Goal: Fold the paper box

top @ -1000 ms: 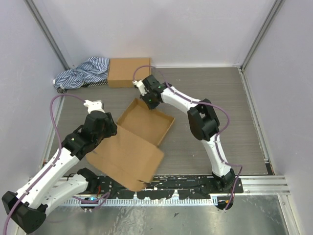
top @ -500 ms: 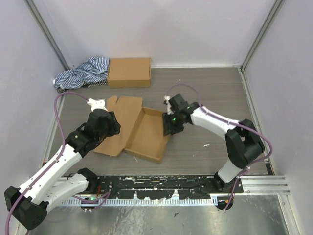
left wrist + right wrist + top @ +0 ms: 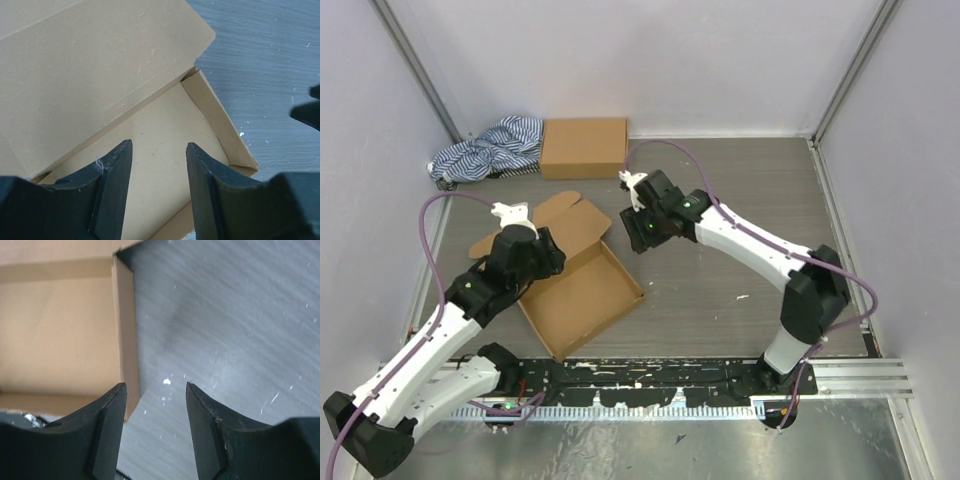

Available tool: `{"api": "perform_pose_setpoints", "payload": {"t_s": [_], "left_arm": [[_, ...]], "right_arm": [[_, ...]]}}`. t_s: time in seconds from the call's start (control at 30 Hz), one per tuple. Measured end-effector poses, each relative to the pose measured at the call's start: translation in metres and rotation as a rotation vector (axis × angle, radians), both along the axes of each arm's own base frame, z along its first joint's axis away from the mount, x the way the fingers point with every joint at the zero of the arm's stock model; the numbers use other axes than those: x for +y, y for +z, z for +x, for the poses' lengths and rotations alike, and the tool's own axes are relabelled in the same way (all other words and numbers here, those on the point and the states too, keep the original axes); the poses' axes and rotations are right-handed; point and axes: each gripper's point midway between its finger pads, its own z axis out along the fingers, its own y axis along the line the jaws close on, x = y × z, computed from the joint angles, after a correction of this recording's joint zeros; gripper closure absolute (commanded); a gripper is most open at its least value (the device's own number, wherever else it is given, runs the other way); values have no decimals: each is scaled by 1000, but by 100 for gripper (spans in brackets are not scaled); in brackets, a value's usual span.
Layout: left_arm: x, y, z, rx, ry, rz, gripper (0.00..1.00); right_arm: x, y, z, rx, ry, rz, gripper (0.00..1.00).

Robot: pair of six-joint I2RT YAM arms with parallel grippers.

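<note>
left claw (image 3: 157, 147) spread, empty, over the paper box (image 3: 582, 295) tray | right claw (image 3: 155, 387) parted, empty, beside its side wall | box lies open on the table (image 3: 750, 220) | likely best: pin tray, raise lid along crease slowly | count: one paper box, one closed box (image 3: 584, 147), one striped cloth (image 3: 490, 148)

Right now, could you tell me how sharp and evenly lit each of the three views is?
Top external: evenly lit, sharp, only soft shadows beside the paper box. Left wrist: cardboard crisp, left fingers dark and soft-edged. Right wrist: table slightly soft, right fingers near-black, no glare.
</note>
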Motion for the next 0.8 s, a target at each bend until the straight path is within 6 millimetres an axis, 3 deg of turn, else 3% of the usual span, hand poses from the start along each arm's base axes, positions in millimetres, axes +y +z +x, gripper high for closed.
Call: {"api": "perform_pose_setpoints", "payload": {"t_s": [0.07,0.17,0.4,0.67,0.8], "left_arm": [[1,5,-1,-15,3,-14,46],[3,4,-4,-20,11,-24,46],[9,-12,-12,18,33,-17,46],[11,-14,-12,23,48,-12,46],[11,-17,-11,30,50,-5,46]], "right_arm": [[10,-4,16,-18,4,-18,43],[28,-25,31,-1,28,-34,43],[46,-83,29,106,67,-87,45],[54,-97,24,124,66,-81,47],[45,-104,24,117,24,-110,48]]}}
